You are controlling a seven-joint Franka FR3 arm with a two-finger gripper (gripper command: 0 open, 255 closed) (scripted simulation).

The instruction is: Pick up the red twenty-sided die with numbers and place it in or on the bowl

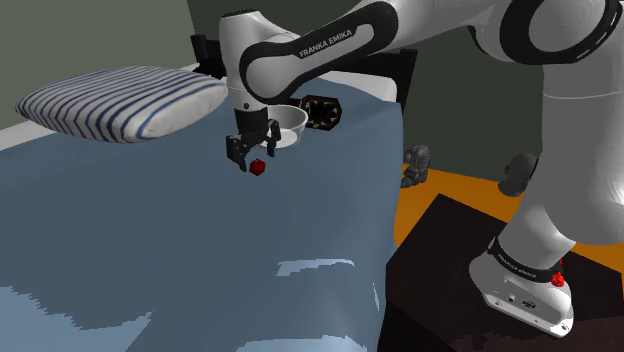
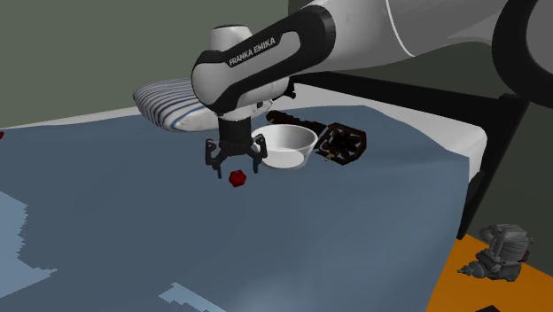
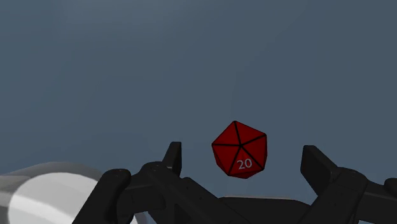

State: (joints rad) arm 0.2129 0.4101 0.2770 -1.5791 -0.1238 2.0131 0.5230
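Observation:
A small red twenty-sided die (image 1: 258, 168) (image 2: 237, 178) (image 3: 239, 150) lies on the blue bed cover (image 1: 150, 230), a white "20" on one face. My black gripper (image 1: 251, 157) (image 2: 235, 165) (image 3: 240, 162) hangs just above it, open, and the die sits between the two fingers without touching either. A white bowl (image 1: 290, 124) (image 2: 286, 146) stands on the bed just behind the gripper, toward the wall; its rim (image 3: 38, 191) appears beside one finger in the wrist view.
A striped pillow (image 1: 120, 103) (image 2: 173, 106) lies at the head of the bed. A dark polyhedral object (image 1: 322, 112) (image 2: 341, 144) rests beside the bowl. The bed's edge drops to an orange floor (image 1: 440, 195) with small grey figures (image 2: 501, 253) on it.

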